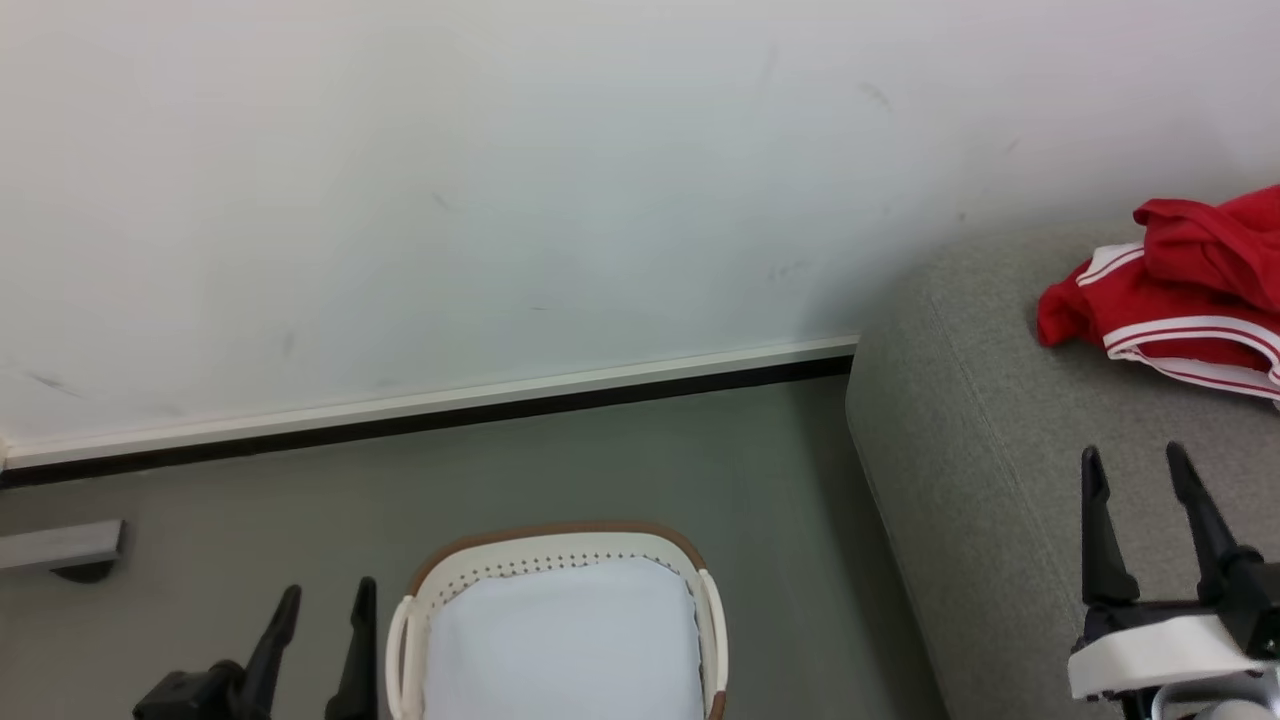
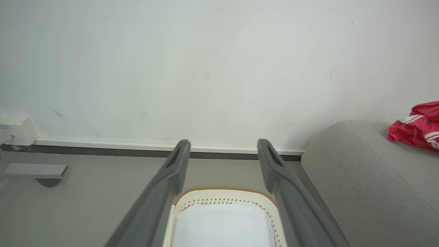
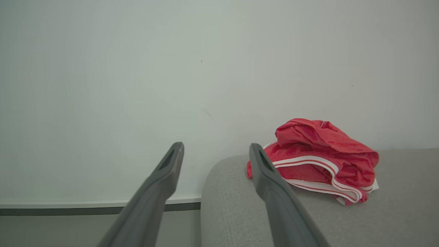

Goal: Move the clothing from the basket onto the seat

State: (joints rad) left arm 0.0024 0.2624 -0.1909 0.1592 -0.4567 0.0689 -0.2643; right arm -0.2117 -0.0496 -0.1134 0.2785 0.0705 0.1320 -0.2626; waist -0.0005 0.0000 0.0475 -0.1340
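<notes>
**Clothing on the seat, both pincers wide**

We see the right pincer [image 1: 1133, 455] with its two fingers spread wide and nothing between them. In the head view it stands before the near part of the seat [image 1: 1000, 450]. The clothing [image 3: 319, 157] lies on the seat as a red heap with white striped trim. It is ahead of this pincer's tips and a little to their right, apart from both fingers. The head view's edge cuts off part of the heap, and its folds let us read no print or label.

The left pincer [image 1: 329, 590] is also spread wide and holds nothing. The basket [image 1: 560, 535] stands on the floor [image 1: 700, 470] just to its right. The picture's bottom edge cuts off the basket's near end. A white liner [image 1: 560, 640] covers its inside, so we cannot tell what lies beneath.

Left of this pincer, a flat grey piece [image 1: 60, 545] lies by the wall [image 1: 500, 200]. We cannot make out what it is.
</notes>
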